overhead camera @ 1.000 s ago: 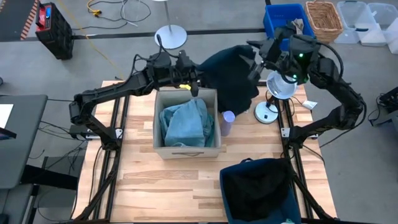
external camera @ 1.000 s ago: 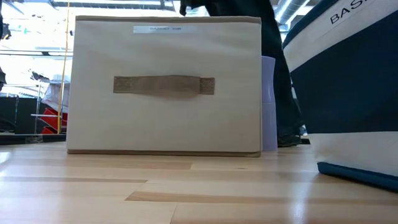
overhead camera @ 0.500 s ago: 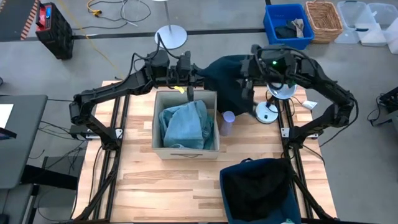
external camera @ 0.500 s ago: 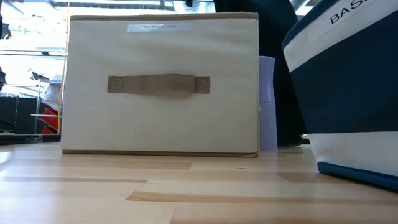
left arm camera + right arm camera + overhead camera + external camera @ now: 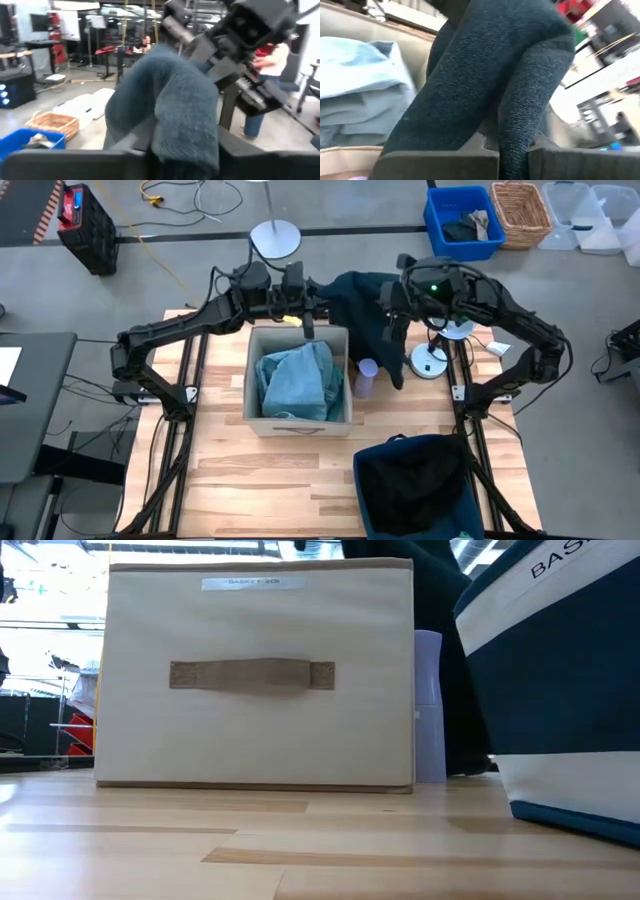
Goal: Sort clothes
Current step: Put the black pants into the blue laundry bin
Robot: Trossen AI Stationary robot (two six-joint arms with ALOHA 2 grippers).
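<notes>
Dark green garment [image 5: 365, 310]: hanging stretched between both grippers above the table's far edge, at 1 to 2 o'clock from the beige box [image 5: 299, 418].
Left gripper [image 5: 308, 310]: at the garment's left end, fingers opening on the cloth.
Right gripper [image 5: 390, 305]: clamping the garment's right end, fingers closed on it.
Pale blue-grey garment [image 5: 297, 378]: lying bunched inside the beige box.
Black garment [image 5: 410, 480]: sitting in the navy bin [image 5: 365, 510], at 5 o'clock from the box.
Lilac cup [image 5: 365, 377]: standing just at 3 o'clock of the box.
</notes>
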